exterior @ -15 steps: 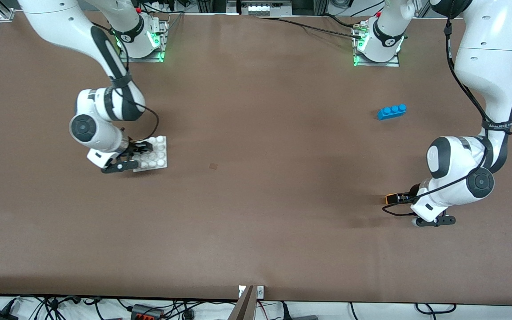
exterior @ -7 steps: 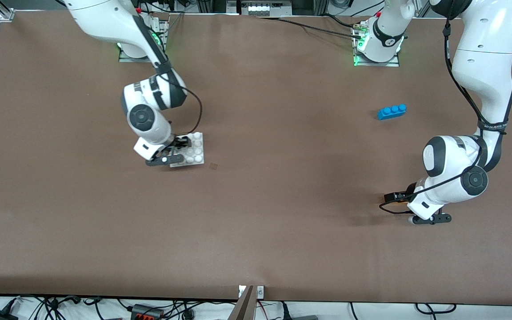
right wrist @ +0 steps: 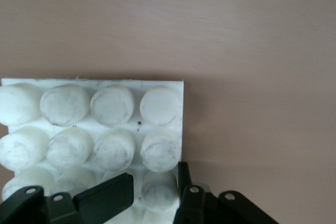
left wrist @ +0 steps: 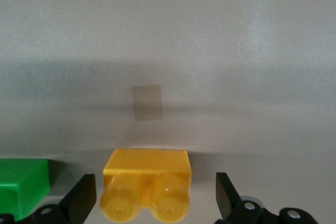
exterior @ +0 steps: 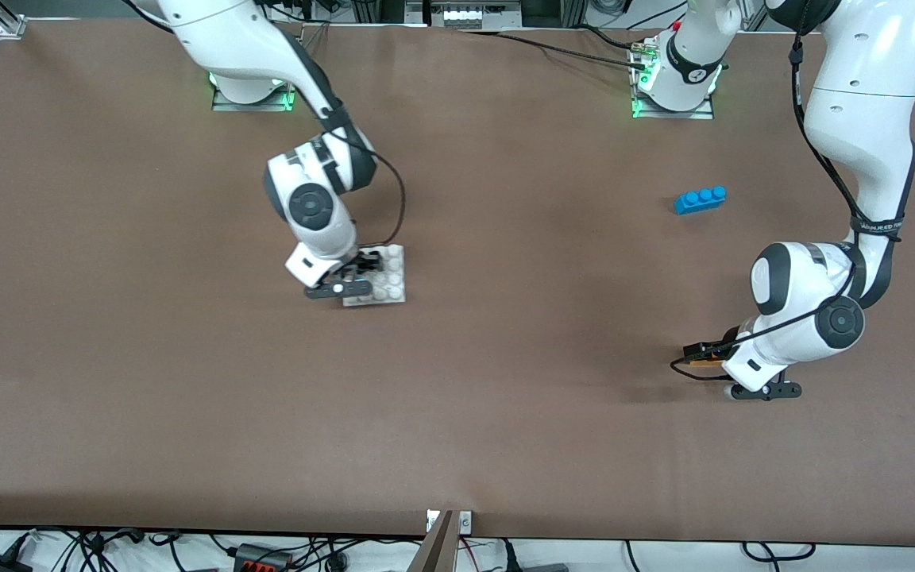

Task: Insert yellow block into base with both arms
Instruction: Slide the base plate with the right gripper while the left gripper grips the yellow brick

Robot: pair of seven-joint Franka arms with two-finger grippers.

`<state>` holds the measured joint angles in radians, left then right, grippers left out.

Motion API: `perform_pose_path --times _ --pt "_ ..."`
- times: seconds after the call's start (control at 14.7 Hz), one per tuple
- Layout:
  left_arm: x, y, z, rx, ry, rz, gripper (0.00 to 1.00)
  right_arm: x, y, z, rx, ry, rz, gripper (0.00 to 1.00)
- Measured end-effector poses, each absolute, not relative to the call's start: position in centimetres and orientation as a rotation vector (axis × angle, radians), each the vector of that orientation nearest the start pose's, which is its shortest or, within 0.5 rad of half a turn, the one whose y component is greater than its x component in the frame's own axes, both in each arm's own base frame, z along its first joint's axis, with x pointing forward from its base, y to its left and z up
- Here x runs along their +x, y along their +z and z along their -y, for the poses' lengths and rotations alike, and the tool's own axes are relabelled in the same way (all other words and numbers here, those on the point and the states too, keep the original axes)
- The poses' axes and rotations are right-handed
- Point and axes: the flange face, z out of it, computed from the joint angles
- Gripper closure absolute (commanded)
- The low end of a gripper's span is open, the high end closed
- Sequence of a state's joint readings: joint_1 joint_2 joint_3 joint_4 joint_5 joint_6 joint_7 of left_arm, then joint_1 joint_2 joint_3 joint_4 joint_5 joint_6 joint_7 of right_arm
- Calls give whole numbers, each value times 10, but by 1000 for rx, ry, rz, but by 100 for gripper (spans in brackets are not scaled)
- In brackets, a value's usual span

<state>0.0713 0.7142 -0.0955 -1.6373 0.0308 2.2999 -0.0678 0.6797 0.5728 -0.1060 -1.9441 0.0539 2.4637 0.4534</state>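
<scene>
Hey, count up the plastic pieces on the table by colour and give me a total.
Yellow block: 1
Green brick: 1
Blue brick: 1
White base: 1
Total: 4

The left pincer covers most of the yellow block; a green brick is cut off.
</scene>
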Motion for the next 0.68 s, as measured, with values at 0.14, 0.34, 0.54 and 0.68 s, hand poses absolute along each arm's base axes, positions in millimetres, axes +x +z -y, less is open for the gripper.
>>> perform_pose_path --times 0.14,0.34,0.54,0.68 --pt "683 196 11 -3167 77 48 0 512 181 -375 -3176 7 123 61" --pt "683 197 11 -3165 71 42 2 505 164 -416 -3175 -18 62 61" --pt "684 198 10 -3165 53 41 12 502 162 -441 -3156 -38 14 62" --pt "685 198 10 -3164 51 40 13 501 163 -453 -3141 -43 -1 63"
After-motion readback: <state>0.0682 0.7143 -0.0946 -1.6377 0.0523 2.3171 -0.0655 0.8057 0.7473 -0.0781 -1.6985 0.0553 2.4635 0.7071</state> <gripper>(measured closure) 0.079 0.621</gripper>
